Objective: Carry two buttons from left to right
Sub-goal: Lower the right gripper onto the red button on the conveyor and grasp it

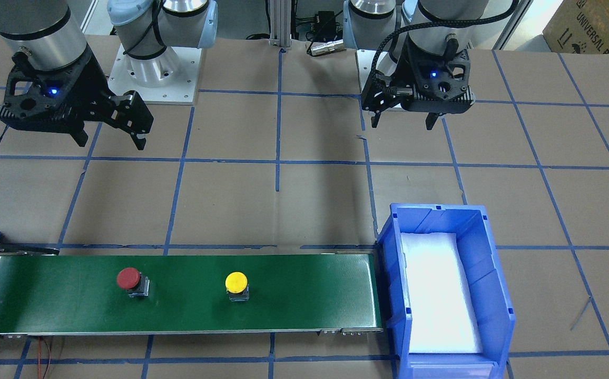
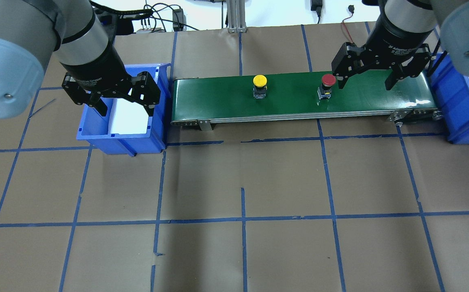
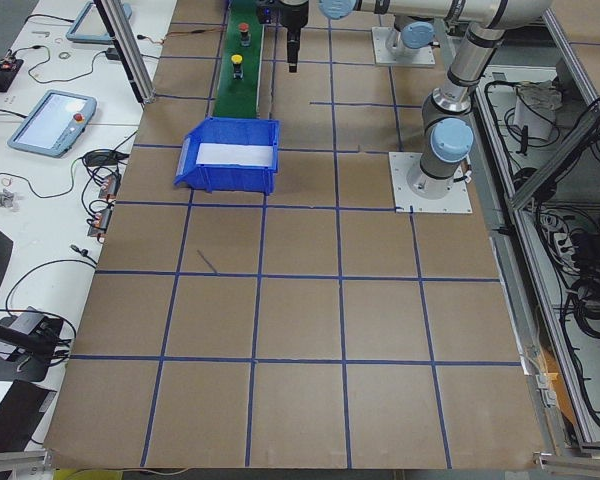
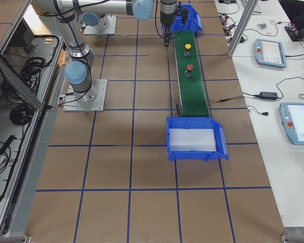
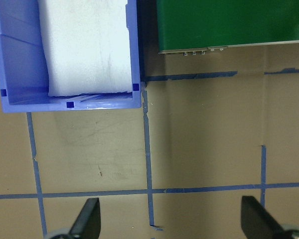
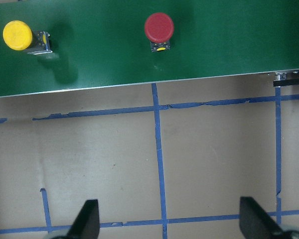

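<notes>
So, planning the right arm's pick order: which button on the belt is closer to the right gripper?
The red-capped button, close by the right gripper; the yellow-capped button stands farther along the green belt.

A green conveyor belt (image 2: 291, 97) lies toward twelve o'clock on the brown-papered surface (image 2: 283, 178), which blue tape lines (image 2: 202, 221) divide into a grid; a blue bin (image 2: 121, 140) with a white foam liner (image 2: 129, 117) sits just beside the belt's nine o'clock end; a second blue bin (image 2: 459, 117) stands at its three o'clock end; a teach pendant (image 3: 55, 115) rests on a white side bench.
</notes>
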Robot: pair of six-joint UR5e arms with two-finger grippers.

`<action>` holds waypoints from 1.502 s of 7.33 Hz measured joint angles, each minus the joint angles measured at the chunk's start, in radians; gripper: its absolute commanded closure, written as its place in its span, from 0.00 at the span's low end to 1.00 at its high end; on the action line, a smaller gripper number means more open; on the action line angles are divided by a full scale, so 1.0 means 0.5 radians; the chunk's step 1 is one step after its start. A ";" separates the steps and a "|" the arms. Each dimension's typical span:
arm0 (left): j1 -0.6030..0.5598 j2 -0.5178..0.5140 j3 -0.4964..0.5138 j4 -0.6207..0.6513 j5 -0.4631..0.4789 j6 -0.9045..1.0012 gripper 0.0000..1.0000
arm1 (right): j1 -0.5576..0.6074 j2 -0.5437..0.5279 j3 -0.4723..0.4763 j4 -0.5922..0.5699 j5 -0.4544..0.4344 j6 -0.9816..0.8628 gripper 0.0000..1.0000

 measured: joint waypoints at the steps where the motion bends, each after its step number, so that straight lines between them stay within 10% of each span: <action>1: 0.000 -0.001 -0.002 0.000 -0.001 0.000 0.00 | -0.002 0.019 -0.001 -0.002 -0.003 -0.003 0.00; 11: 0.000 -0.006 -0.009 0.000 -0.003 0.002 0.00 | -0.473 0.760 -0.281 -0.558 0.124 -0.609 0.01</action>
